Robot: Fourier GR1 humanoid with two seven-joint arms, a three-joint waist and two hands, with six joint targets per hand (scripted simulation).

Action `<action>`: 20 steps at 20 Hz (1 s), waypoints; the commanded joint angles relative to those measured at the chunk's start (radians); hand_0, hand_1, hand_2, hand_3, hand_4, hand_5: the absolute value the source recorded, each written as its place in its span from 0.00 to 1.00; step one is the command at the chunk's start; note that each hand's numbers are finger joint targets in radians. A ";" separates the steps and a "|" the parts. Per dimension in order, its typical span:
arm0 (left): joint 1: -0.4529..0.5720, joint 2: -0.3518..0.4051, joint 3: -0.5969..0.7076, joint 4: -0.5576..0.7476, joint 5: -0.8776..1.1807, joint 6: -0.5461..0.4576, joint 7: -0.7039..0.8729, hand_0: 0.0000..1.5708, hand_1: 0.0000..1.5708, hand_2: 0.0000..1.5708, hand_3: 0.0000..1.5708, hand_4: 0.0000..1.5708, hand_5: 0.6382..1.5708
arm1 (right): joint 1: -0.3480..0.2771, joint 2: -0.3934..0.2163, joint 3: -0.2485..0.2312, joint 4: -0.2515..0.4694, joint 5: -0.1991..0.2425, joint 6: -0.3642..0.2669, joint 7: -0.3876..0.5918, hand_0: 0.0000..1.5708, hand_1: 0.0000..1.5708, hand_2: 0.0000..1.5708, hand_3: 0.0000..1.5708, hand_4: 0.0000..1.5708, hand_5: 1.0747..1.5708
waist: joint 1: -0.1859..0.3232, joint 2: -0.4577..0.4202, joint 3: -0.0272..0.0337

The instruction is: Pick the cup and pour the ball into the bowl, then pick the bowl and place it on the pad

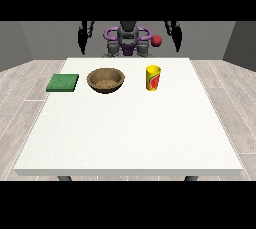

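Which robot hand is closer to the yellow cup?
Its left hand, the one at the view's right. It hangs behind the cup, slightly to the right, off the table. The hand at the view's left hangs far across, beyond the bowl.

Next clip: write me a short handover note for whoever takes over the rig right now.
Robot hand at the view's left and robot hand at the view's right: both hang behind the table, holding nothing; fingers unreadable.
Cup upright on the table, bowl beside it, pad beyond the bowl toward the view's left.
Ball shows above the cup, not in it.
Done: nothing.
Left: pick cup, pour ball into bowl, move bowl onto pad.
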 commanded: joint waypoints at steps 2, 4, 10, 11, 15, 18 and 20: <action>-0.009 0.032 0.010 -0.070 0.006 -0.008 0.045 0.00 0.00 0.00 0.00 0.00 0.96 | -0.006 -0.025 -0.005 -0.067 -0.003 0.003 0.049 0.00 0.00 0.00 0.19 0.67 1.00 | -0.001 -0.177 -0.0126; -0.020 0.040 0.008 -0.095 0.010 -0.015 0.070 0.00 0.00 0.00 0.00 0.00 0.96 | -0.014 -0.041 -0.010 -0.090 -0.001 0.003 0.077 0.00 0.00 0.00 0.19 0.67 1.00 | -0.007 -0.233 -0.0164; -0.128 -0.118 -0.004 -0.210 0.215 0.017 0.266 0.00 0.00 0.00 0.00 0.00 0.96 | -0.134 0.083 0.164 -0.216 -0.039 -0.138 0.278 0.00 0.00 0.00 0.00 0.54 1.00 | 0.009 -0.470 -0.0220; -0.102 -0.110 0.009 -0.233 0.248 0.013 0.308 0.00 0.00 0.00 0.00 0.00 0.96 | -0.137 0.083 0.191 -0.232 -0.045 -0.165 0.352 0.00 0.00 0.00 0.00 0.53 1.00 | 0.024 -0.504 -0.0228; -0.033 -0.128 -0.045 -0.286 0.287 0.041 0.383 0.00 0.00 0.00 0.00 0.00 0.97 | -0.104 0.085 0.419 -0.219 -0.004 -0.439 0.418 0.00 0.00 0.00 0.00 0.40 0.99 | 0.054 -0.483 -0.0204; -0.076 -0.129 -0.070 -0.357 0.266 0.049 0.410 0.00 0.00 0.00 0.00 0.00 0.96 | -0.187 0.085 0.500 -0.239 0.068 -0.515 0.487 0.00 0.00 0.00 0.00 0.33 1.00 | 0.030 -0.412 -0.0200; -0.120 -0.110 -0.035 -0.300 0.245 0.017 0.305 0.00 0.00 0.00 0.00 0.00 0.95 | -0.359 0.086 0.498 -0.241 0.108 -0.512 0.522 0.00 0.00 0.00 0.00 0.23 1.00 | -0.014 -0.295 -0.0207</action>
